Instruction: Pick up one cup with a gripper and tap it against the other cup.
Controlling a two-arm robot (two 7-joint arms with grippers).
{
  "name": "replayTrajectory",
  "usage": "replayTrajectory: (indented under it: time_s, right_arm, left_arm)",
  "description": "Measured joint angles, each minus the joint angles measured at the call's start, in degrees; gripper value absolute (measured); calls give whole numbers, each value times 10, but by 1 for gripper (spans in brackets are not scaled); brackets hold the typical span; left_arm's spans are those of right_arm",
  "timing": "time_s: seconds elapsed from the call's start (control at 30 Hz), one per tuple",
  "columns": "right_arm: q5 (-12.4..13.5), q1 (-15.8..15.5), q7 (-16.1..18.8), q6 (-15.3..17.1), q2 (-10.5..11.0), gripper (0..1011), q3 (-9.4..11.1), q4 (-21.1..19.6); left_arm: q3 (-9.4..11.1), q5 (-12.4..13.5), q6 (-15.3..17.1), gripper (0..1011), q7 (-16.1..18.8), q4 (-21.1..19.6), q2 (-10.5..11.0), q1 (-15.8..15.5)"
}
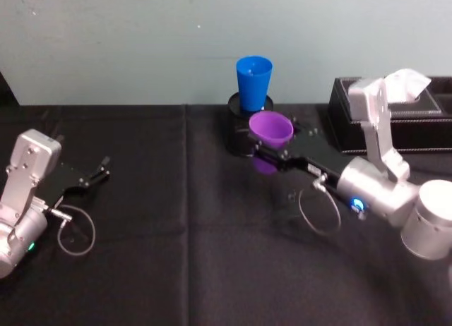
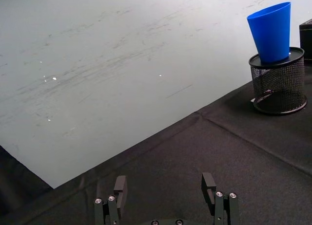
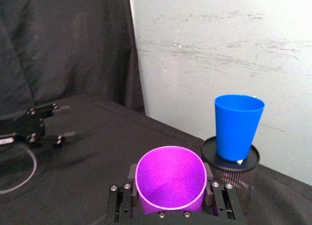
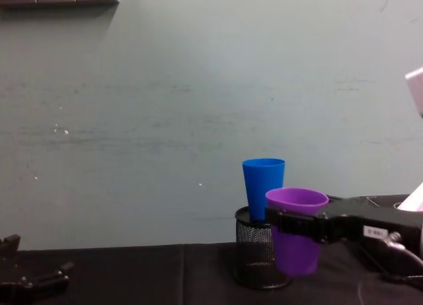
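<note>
The purple cup (image 1: 270,127) (image 3: 170,178) (image 4: 296,226) hangs upright above the black cloth, and my right gripper (image 1: 267,147) (image 3: 170,188) (image 4: 285,223) is shut on its sides. The blue cup (image 1: 253,82) (image 3: 237,126) (image 4: 263,186) (image 2: 271,32) stands upright on top of a black mesh pen holder (image 1: 236,139) (image 3: 235,178) (image 4: 254,259) (image 2: 279,86), just beyond the purple one. In the right wrist view a small gap shows between the two cups. My left gripper (image 1: 95,172) (image 2: 165,186) hangs open above the table at the far left.
A black box (image 1: 417,121) with a white tissue stands at the back right, behind my right arm. Thin cable loops lie beside each arm (image 1: 74,234) (image 1: 318,209). A pale wall runs close behind the cups.
</note>
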Motion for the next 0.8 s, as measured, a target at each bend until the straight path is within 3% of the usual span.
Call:
replayTrajectory:
  time_s: [0.2, 0.33, 0.5, 0.8]
  right_arm:
    - [-10, 51, -4, 18, -25, 739, -11, 58]
    - [-26, 77, -26, 30, -45, 739, -16, 88]
    - [-47, 89, -61, 45, -63, 739, -17, 97]
    - [-66, 95, -107, 40, -95, 739, -1, 114]
  left_arm:
    - [0, 0, 0, 1000, 0, 0, 0, 0]
    - [0, 0, 0, 1000, 0, 0, 0, 0]
    - [0, 0, 0, 1000, 0, 0, 0, 0]
    - [0, 0, 0, 1000, 0, 0, 0, 0]
